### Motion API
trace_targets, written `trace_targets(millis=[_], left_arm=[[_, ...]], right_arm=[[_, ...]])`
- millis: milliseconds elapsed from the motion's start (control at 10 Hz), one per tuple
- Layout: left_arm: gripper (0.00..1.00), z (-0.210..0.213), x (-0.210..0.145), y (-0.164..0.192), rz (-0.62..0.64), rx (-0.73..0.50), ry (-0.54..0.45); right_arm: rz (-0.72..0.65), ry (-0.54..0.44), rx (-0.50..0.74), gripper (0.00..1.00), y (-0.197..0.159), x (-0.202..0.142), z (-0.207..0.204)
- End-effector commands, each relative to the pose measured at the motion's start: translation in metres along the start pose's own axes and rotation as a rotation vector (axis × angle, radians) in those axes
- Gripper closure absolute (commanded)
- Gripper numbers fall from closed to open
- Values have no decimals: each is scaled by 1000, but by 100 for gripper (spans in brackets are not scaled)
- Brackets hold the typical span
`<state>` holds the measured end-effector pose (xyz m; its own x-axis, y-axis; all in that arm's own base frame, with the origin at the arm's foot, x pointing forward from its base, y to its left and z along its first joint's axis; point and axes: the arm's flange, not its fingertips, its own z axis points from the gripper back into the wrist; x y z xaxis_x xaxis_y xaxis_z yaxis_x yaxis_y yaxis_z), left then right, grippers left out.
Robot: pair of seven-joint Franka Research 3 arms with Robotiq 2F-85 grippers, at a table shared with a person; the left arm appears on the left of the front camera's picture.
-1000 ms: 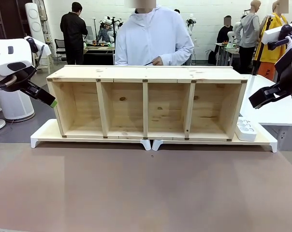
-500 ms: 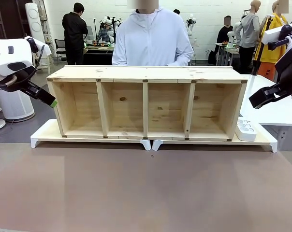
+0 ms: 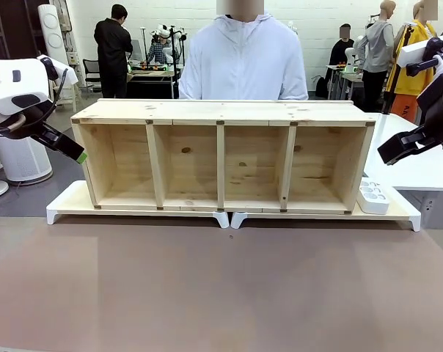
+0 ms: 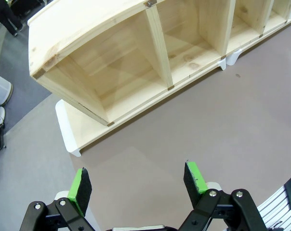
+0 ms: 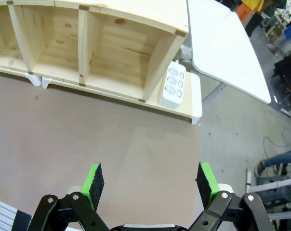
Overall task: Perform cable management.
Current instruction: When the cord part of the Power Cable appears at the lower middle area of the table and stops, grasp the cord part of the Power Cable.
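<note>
My left claw (image 4: 138, 180) hangs wide open and empty off the shelf's (image 3: 221, 110) left end, my right claw (image 5: 150, 180) likewise off its right. Where the cable lies I cannot tell, but my right arm is nearer the power strip.

The shelf (image 3: 221, 111) is bare, knotty pale wood; the worktop (image 3: 221, 293) matt brown; the power strip (image 5: 176, 84) near its right edge smooth white, probably plastic.

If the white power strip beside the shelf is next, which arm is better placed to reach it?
Right, probably. The power strip lies by the right end of the wooden shelf, near and below the open right gripper. The open left gripper hovers off the opposite end, with the whole shelf between.
</note>
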<state>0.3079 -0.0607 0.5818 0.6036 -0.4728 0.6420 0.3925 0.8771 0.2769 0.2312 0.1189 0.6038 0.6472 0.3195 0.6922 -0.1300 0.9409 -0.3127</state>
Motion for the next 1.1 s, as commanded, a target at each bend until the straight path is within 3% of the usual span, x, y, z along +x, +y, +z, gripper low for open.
trace_targets(millis=[0, 1000], left_arm=[[0, -1, 0, 0, -2, 1, 3], [0, -1, 0, 0, -2, 1, 3]], right_arm=[[1, -2, -3, 0, 0, 0, 0], [1, -2, -3, 0, 0, 0, 0]])
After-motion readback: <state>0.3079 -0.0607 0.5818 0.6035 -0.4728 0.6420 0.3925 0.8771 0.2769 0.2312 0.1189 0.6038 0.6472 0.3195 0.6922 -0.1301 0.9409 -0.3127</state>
